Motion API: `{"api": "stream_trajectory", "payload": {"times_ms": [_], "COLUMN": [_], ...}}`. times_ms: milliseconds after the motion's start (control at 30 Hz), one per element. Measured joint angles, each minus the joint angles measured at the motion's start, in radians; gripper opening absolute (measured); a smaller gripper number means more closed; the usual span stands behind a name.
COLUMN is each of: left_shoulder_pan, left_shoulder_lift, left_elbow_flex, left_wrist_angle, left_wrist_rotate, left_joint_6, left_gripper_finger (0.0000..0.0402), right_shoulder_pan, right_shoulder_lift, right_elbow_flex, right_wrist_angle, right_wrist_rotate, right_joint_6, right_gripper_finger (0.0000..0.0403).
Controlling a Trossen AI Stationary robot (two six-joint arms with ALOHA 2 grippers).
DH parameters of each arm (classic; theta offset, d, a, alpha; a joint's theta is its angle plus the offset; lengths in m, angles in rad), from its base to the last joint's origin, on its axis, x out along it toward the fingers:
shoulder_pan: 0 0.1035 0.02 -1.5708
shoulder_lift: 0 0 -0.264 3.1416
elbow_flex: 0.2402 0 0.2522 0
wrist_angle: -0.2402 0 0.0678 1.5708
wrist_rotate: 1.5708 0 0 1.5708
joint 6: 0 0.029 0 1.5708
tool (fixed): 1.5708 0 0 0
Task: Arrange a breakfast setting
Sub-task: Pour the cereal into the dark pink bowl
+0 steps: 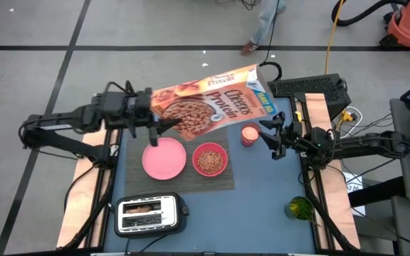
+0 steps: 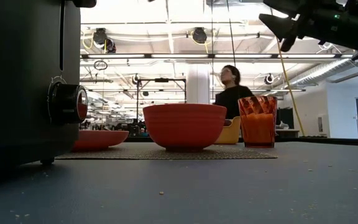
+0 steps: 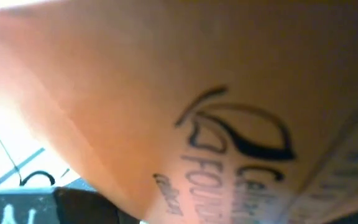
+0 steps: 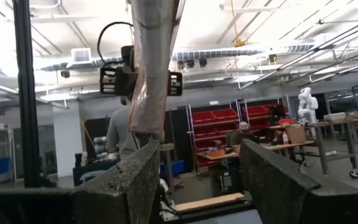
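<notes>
My left gripper (image 1: pixel 150 116) is shut on an orange cereal box (image 1: pixel 212 99), which is lifted above the far part of the grey placemat (image 1: pixel 223 181). The box fills the left wrist view (image 3: pixel 197 93) and also shows in the right wrist view (image 4: pixel 148 74). On the placemat lie a flat pink plate (image 1: pixel 164 158) and a red bowl (image 1: pixel 210 159) holding brown cereal. My right gripper (image 1: pixel 270 135) is open and empty, above the table beside an orange glass (image 1: pixel 250 135). A toast slice (image 1: pixel 146 208) sticks out of the toaster. The spoon and the fruit do not show. My left gripper holds the cereal box by its end toward the table's left (image 1: pixel 161 107), coming level from the left side. The box is lifted clear of the table with its printed face up, reaching to the right over the placemat. The fingers show against the box.
A black-and-silver toaster (image 1: pixel 150 213) stands at the table's near left, large in the low view (image 2: pixel 23 81). The orange glass (image 2: pixel 257 121) stands right of the bowl (image 2: pixel 184 126). A person (image 2: pixel 232 93) is in the room behind. A green object (image 1: pixel 300 208) lies on the table near its right edge.
</notes>
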Motion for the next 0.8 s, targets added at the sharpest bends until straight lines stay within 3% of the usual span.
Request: {"api": "stream_trajectory", "payload": {"times_ms": [433,800], "left_shoulder_pan": [0.0,0.0], "left_shoulder_lift": [0.222,0.323], "left_elbow_flex": [0.0,0.0], "left_wrist_angle": [0.309,0.456], "left_wrist_rotate": [0.03,0.09], "left_joint_6": [0.041,0.041], "left_gripper_finger": [0.0243,0.0243], "right_shoulder_pan": [0.0,0.0], "right_shoulder_lift": [0.097,0.178], "right_elbow_flex": [0.021,0.121], "right_wrist_angle": [0.094,0.094], "right_wrist_rotate": [-0.083,-0.157], "right_joint_6": [0.048,0.048], "right_gripper_finger": [0.0215,0.0215]}}
